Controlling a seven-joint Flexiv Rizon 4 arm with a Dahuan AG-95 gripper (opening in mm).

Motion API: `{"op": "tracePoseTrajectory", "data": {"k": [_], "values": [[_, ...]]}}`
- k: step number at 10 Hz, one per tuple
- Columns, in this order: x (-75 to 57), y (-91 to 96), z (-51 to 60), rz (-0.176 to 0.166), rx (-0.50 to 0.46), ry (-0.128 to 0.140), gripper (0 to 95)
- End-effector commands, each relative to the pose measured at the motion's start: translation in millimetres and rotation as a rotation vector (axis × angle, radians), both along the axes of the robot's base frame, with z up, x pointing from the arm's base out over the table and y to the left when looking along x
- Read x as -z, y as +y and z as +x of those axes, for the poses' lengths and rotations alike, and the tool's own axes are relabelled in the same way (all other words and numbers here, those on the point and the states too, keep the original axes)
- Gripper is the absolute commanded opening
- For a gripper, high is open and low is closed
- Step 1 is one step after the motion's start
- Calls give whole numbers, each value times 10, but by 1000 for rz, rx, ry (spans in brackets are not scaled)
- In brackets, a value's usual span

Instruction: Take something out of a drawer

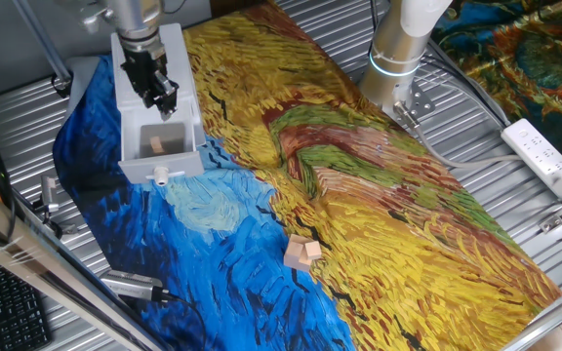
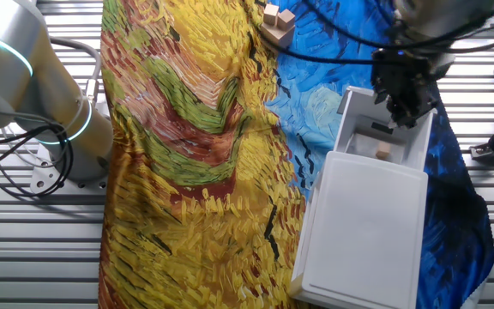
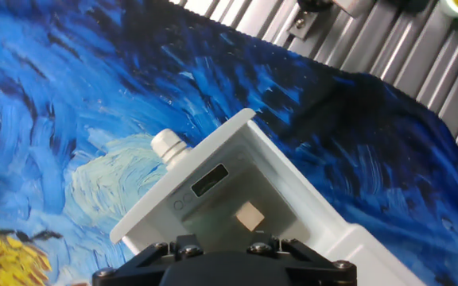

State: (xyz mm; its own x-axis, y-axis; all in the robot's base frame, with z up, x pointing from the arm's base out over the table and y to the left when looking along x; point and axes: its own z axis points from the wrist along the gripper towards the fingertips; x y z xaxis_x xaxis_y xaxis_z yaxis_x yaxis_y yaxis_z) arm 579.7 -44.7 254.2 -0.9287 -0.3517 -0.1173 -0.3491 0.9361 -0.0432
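Observation:
The pale grey drawer [image 1: 135, 168] is pulled out of its boxy grey unit [image 2: 363, 223], with its small knob [image 1: 162, 176] at the front. A small wooden block [image 1: 156, 145] lies inside it. The block also shows in the other fixed view [image 2: 383, 152] and in the hand view [image 3: 250, 215], behind the knob [image 3: 168, 145]. My gripper [image 1: 164, 105] hangs just above the open drawer, over the block and not touching it. Its fingers look spread and empty. In the hand view the gripper's two black fingers show at the bottom edge, with a gap between them.
The unit stands on a painted blue and yellow cloth [image 1: 379, 234]. Three wooden blocks [image 1: 301, 253] lie in a small pile on the cloth near its front. The arm's base [image 1: 398, 58] stands at the back right. A white power strip [image 1: 544, 154] is at the right, and a keyboard [image 1: 8, 312] at the front left.

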Motion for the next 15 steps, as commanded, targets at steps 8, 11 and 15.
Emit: {"op": "tracePoseTrajectory", "data": {"k": [8, 11, 15], "values": [[75, -100, 133, -26, -108, -68, 190], [123, -155, 191, -43, -141, -58, 380], [162, -201, 167, -40, -98, -48, 380]]}}
